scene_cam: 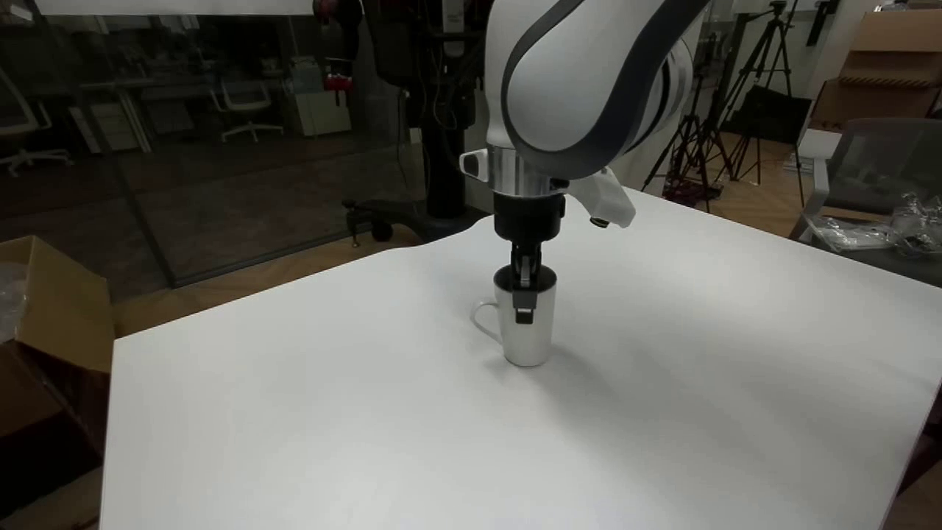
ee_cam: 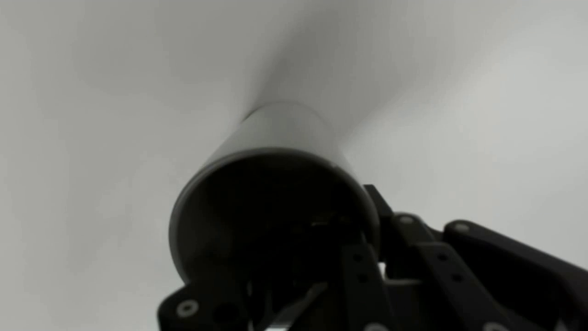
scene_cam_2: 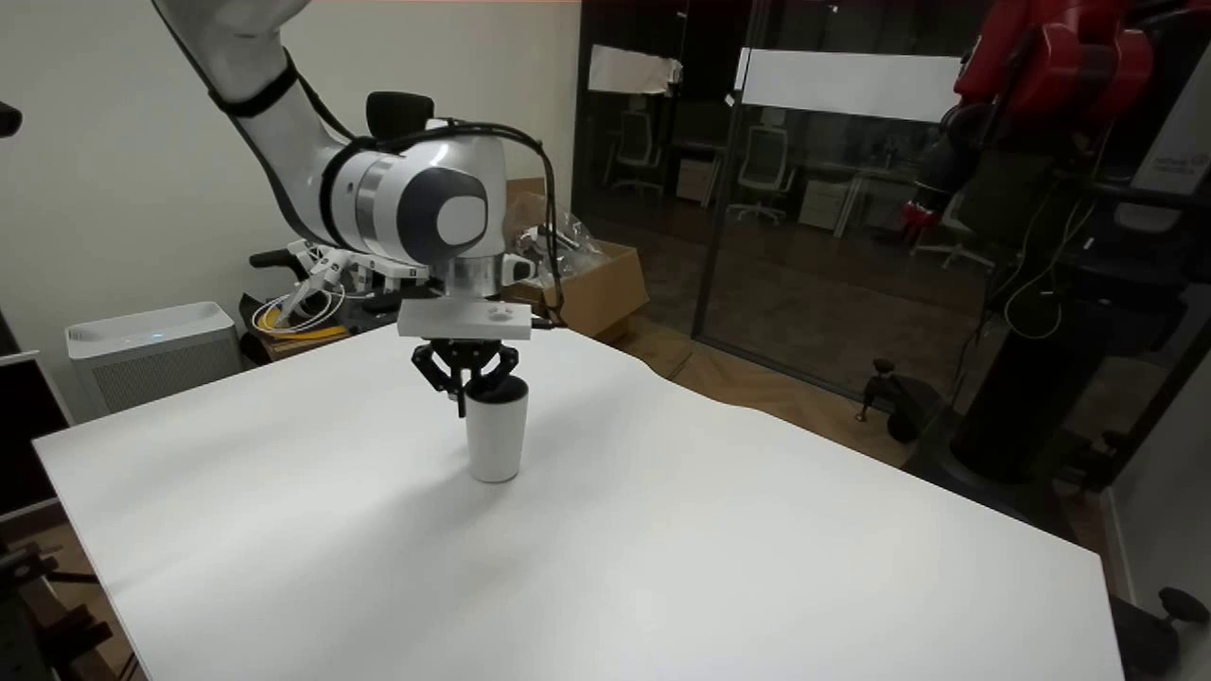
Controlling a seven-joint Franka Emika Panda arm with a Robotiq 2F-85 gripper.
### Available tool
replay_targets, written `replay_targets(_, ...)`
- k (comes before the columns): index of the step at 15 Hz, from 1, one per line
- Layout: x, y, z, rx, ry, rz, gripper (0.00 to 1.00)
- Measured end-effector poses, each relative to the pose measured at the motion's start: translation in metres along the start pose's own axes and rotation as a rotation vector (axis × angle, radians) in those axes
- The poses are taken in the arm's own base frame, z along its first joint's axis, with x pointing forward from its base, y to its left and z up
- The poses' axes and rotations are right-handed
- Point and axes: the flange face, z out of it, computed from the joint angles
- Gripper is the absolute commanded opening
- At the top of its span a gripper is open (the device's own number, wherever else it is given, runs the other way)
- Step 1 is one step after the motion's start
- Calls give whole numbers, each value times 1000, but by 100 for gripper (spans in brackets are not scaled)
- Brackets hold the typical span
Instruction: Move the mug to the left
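One white mug [scene_cam_2: 497,440] is upright on the white bench [scene_cam_2: 757,530] or just above it, unclear which; the end effector [scene_cam: 525,302] pinches its wall from inside and out. Gripping looks done; moving left and releasing probably remain. Beyond the bench's edge, seemingly out of the way, are a cardboard box [scene_cam: 65,309] and grey chair [scene_cam: 890,163]

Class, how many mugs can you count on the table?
1. The mug stands upright on the white table, the gripper at its rim; no other shows or seems hidden.
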Motion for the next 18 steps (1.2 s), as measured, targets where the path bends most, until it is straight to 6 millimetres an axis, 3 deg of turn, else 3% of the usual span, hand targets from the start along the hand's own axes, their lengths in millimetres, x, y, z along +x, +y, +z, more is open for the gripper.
replay_targets(4, 5, -26, 3, -79, 20, 103, 3)
replay_targets(7, 4, -33, 4, -104, 81, 190, 3)
replay_targets(18, -15, -19, 0, -15, 237, 309, 3)
